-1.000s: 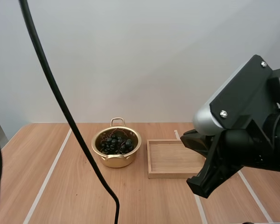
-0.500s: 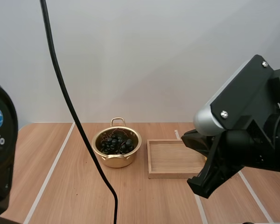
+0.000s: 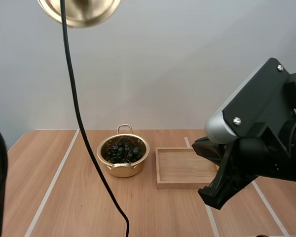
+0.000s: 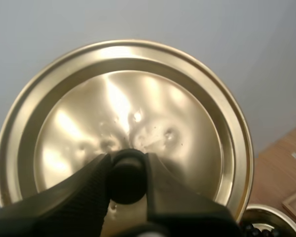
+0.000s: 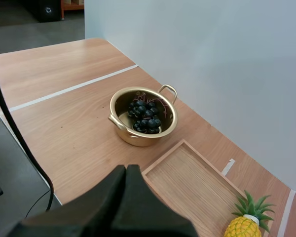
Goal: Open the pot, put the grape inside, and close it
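Brass-coloured lid (image 4: 138,103), round and glossy with small dents, is clamped by its black knob (image 4: 128,181) between the left gripper (image 4: 127,165) fingers. Well below that claw sits the open golden pot (image 3: 123,167), dark grapes (image 3: 122,152) inside. Right gripper (image 5: 127,174) is a closed, empty wedge; just ahead of it lies a wooden tray (image 5: 192,183).

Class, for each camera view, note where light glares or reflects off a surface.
Left wrist view: bright streaks of glare cross the lid, which the left gripper holds. High view: the rim of the pot gleams against the matte table. Right wrist view: the pot's inner wall shines beside the dark grapes.
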